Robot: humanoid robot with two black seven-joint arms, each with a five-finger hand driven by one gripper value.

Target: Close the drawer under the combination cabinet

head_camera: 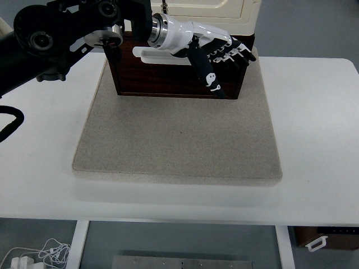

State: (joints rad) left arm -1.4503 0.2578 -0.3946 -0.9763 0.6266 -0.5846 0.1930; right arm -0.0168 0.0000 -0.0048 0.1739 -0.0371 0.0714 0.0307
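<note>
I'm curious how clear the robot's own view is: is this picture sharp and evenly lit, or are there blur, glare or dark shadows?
Head view: light is soft and even, with only a faint shadow under the mat edge; the white table looks bright but keeps its edges; the dark drawer front loses detail; the left robot hand looks slightly soft, the fingertips hard to separate.

left arm (61, 33): reaching in from left | left hand (210, 47): fingers extended, holding nothing
</note>
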